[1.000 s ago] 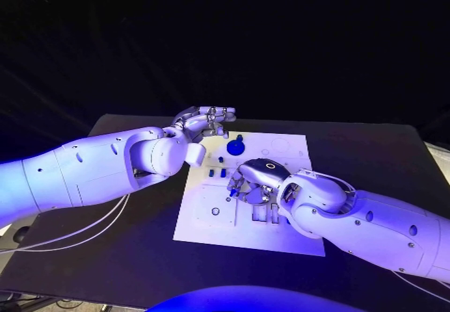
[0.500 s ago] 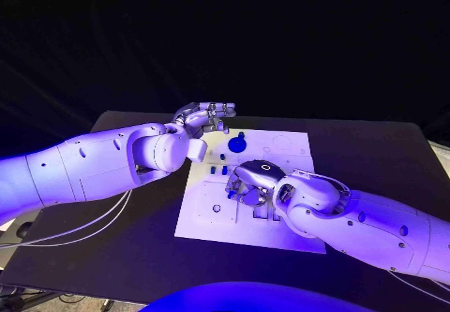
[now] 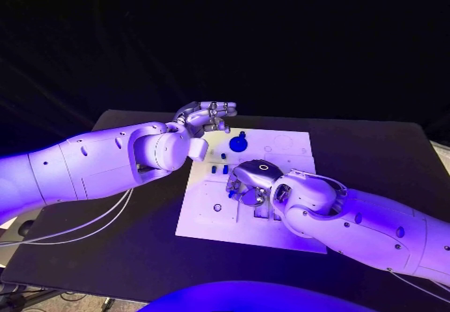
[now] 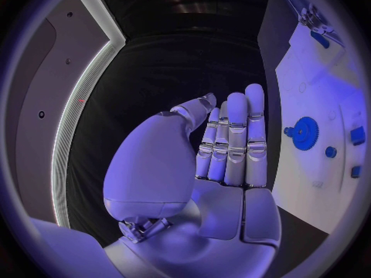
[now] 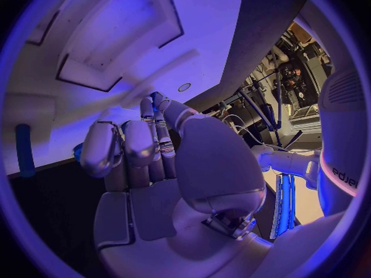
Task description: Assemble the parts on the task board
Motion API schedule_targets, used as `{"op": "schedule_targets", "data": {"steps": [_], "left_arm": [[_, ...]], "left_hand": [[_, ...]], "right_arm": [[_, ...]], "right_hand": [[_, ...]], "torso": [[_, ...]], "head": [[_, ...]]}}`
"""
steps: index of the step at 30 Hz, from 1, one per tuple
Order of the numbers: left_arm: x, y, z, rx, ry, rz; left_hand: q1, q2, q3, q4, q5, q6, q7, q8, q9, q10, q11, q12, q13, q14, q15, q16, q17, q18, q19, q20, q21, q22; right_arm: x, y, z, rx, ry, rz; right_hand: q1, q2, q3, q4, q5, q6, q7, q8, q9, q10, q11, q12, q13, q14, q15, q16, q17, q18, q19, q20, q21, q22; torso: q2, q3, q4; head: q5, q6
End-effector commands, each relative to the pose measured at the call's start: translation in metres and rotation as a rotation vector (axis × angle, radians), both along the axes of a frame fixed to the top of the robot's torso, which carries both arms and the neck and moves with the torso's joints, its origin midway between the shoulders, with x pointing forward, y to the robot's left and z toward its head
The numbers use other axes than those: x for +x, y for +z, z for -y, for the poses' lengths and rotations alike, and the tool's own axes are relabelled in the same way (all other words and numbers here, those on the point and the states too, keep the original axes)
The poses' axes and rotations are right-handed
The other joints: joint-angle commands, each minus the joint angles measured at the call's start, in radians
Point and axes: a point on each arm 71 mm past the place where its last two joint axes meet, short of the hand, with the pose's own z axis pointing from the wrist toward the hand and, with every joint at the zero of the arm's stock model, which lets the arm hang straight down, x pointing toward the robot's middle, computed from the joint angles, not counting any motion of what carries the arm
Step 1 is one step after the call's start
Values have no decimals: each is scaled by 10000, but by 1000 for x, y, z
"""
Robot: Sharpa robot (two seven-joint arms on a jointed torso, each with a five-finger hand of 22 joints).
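Note:
The white task board (image 3: pixel 208 222) lies in the middle of the black table. A blue gear (image 3: pixel 237 143) stands near its far edge, also seen as the gear (image 4: pixel 306 131) in the left wrist view. Two small blue pegs (image 3: pixel 218 169) stand just left of my right hand (image 3: pixel 250 184). That hand hovers low over the board's middle with fingers curled, and a small blue part (image 3: pixel 231 193) shows at its fingertips; the same blue part (image 5: pixel 77 151) peeks out beside a curled finger. My left hand (image 3: pixel 206 117) is raised at the board's far left corner, fingers (image 4: pixel 235 139) straight, holding nothing.
Rectangular recesses (image 5: pixel 116 49) are cut in the board (image 5: pixel 193 6) ahead of the right hand. A blue peg (image 5: pixel 25 149) stands beside them. Black table (image 3: pixel 122 240) surrounds the board, with cables (image 3: pixel 84 227) trailing off the left side.
My right hand has crept slightly left over the board, still curled on the blue part. My left hand has barely moved.

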Motion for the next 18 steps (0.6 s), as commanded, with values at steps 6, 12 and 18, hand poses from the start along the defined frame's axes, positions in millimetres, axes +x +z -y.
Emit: {"op": "schedule_targets", "data": {"steps": [6,12,18], "left_arm": [[0,1,3,-143,-128,84],[0,1,3,-126,-85,92],[0,1,1,-69,8,58]], "left_hand": [[-34,65,-24,-39,64,-46,2,52,-13,-72,-2,41,-4,-64,7,-40,-9,104,-41,25,-51,-12],[4,93,-15,-68,71,-38,-9,79,-6,-66,-13,85,3,-59,1,-37,-25,108,-45,25,-56,-16],[19,104,-13,-81,71,-32,-12,91,-2,-62,-17,105,6,-56,-2,-35,-32,111,-44,23,-56,-17]], "right_arm": [[-1,-8,-3,-1199,-262,127],[0,-9,-3,-1233,-284,57],[3,-7,1,-723,-556,204]], "right_hand": [[-17,25,32,38,25,34,-8,3,16,62,22,-60,-25,227,-27,4,-31,-112,10,24,-11,-31],[-332,-196,-89,147,35,-296,103,-217,-57,-250,141,-289,-142,122,74,-259,-339,-30,-257,81,-268,-431],[-749,-612,-490,330,307,-867,236,-396,-191,-971,340,-483,-317,-18,239,-552,-666,89,-637,239,-681,-1019]], "torso": [[7,1,2],[-2,-5,-1],[-6,-5,2]], "head": [[8,-19],[16,-40],[26,-54]]}}
